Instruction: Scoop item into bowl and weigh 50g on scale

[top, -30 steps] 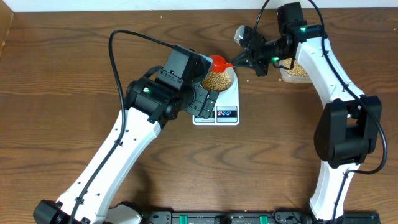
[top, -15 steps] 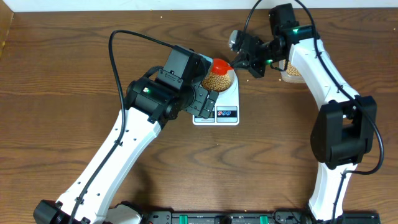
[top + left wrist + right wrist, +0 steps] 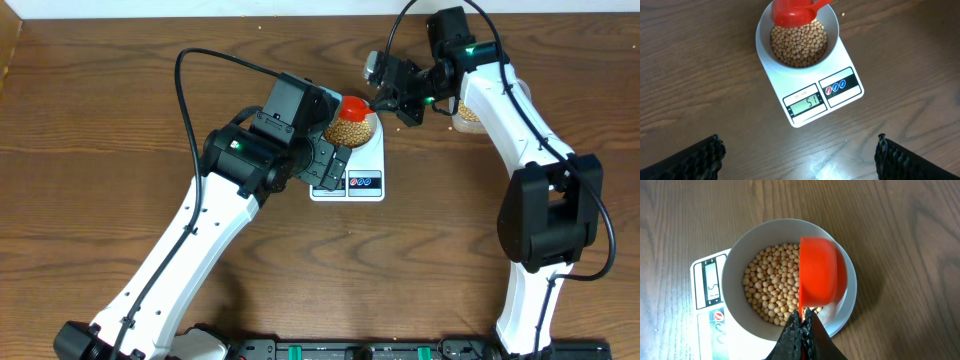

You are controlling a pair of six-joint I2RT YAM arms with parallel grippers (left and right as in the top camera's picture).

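Note:
The pale bowl stands on the white scale, filled with tan beans. The scale's display reads 51. My right gripper is shut on the handle of a red scoop. The scoop is tipped on its side over the bowl's far rim. Overhead, the scoop hangs over the bowl, with the right gripper just right of it. My left gripper hovers open over bare wood in front of the scale, holding nothing.
A clear tub of beans sits behind the right arm at the back right. The left arm's wrist is high above the table, left of the scale. Brown wooden table surrounds everything.
The right gripper has lowered the red scoop a little over the bowl. The left arm has not moved.

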